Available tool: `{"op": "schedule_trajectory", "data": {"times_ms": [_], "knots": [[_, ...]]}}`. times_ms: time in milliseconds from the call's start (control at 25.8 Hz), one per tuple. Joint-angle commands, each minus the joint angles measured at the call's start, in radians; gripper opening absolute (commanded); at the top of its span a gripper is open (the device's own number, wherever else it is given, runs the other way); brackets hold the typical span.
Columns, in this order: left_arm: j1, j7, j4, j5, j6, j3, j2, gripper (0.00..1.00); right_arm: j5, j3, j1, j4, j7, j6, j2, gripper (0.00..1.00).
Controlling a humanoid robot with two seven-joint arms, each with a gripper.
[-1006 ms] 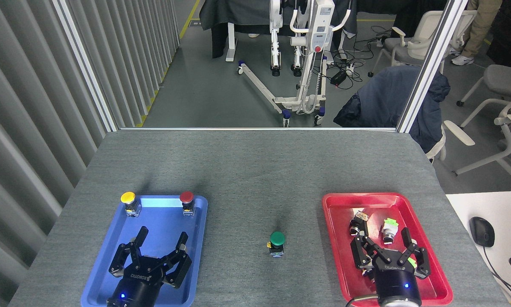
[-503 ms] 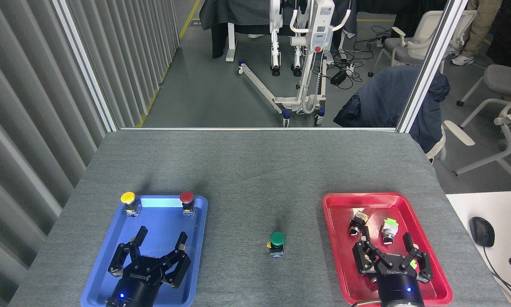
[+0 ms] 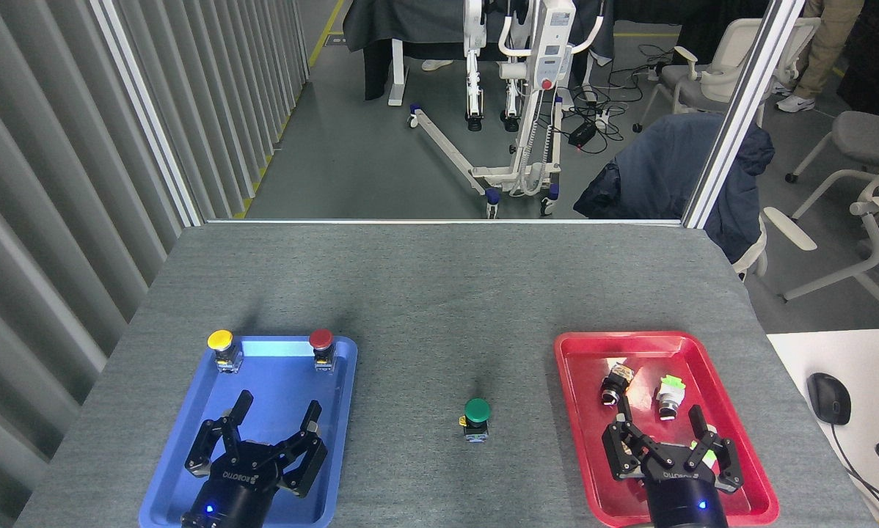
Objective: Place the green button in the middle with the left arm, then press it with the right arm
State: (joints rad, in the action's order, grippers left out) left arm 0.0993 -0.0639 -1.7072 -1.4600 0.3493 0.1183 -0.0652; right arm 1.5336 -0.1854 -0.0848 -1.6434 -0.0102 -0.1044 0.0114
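Note:
The green button (image 3: 476, 419) stands upright on the bare grey tabletop (image 3: 439, 308), between the two trays, with its yellow tab to the left. My left gripper (image 3: 274, 416) hangs open over the blue tray (image 3: 340, 440), well left of the button, fingers spread and empty. Over the red tray (image 3: 579, 411), my right gripper (image 3: 658, 427) is open too, with nothing held, well right of the button.
A yellow-capped button (image 3: 221, 348) and a red-capped button (image 3: 321, 347) stand at the blue tray's far corners. Small switch parts (image 3: 615, 384) lie in the red tray. A white side table with a mouse (image 3: 828, 397) is at the right.
My right gripper has barely moved over the red tray. The left gripper has slipped back slightly. The green button has not moved.

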Motion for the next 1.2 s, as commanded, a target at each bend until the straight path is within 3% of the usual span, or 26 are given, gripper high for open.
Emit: {"op": "schedule_trajectory", "data": {"times_ms": [0, 310, 387, 542, 851, 1045, 1161], "knots": [[-0.003, 0.001, 0.005, -0.003, -0.004, 0.0, 0.004, 0.98, 0.0, 0.001, -0.004, -0.007, -0.001, 0.0, 0.001, 0.99], [-0.018, 0.01, 0.003, -0.06, -0.007, -0.008, -0.008, 0.98, -0.001, 0.001, -0.004, -0.003, -0.001, 0.0, 0.002, 0.99], [-0.053, 0.016, 0.015, -0.123, -0.009, -0.097, -0.011, 0.98, 0.0, 0.001, -0.001, 0.001, -0.001, 0.0, 0.002, 0.99], [-0.184, 0.049, 0.156, -0.212, -0.013, -0.293, -0.031, 0.98, -0.001, 0.001, 0.005, 0.005, -0.002, 0.0, 0.002, 0.99], [-0.484, 0.102, 0.551, -0.206, -0.012, -0.505, -0.071, 0.98, 0.0, 0.001, 0.005, 0.007, -0.002, 0.0, 0.002, 0.99], [-0.552, 0.102, 0.722, -0.198, -0.013, -0.539, -0.073, 0.98, 0.0, 0.001, 0.005, 0.007, -0.002, -0.001, 0.002, 0.99], [-0.57, 0.087, 0.742, -0.188, -0.021, -0.539, -0.073, 0.98, 0.0, 0.001, 0.005, 0.007, -0.002, -0.001, 0.002, 0.99]]}}
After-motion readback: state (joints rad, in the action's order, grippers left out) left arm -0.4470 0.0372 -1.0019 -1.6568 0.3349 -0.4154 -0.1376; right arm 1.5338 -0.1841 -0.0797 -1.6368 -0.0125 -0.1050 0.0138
